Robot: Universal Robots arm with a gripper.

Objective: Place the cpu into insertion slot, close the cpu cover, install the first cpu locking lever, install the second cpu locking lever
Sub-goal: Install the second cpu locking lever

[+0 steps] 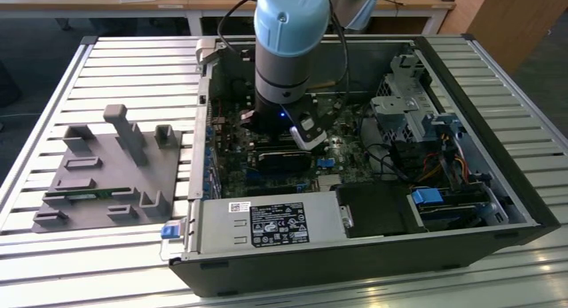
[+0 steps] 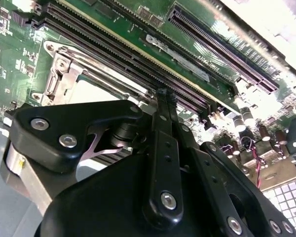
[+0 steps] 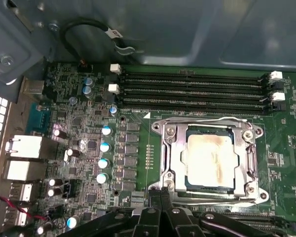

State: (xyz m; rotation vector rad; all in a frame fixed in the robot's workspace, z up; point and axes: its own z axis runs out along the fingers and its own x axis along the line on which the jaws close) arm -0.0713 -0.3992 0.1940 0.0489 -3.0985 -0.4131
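- The white label (image 1: 238,206) and the black label (image 1: 278,225) on the power supply (image 1: 266,223), at six o'clock in the case in the exterior view, carry print too small to read.

Robot arm (image 1: 288,48) reaching into open computer case (image 1: 461,208), grey fixture block (image 1: 106,175) beside it

Arm (image 1: 286,48) hides the insertion slot (image 3: 209,160) in exterior view

Arm upright, wrist pointing straight down, gripper (image 3: 160,195) fingers pressed together.
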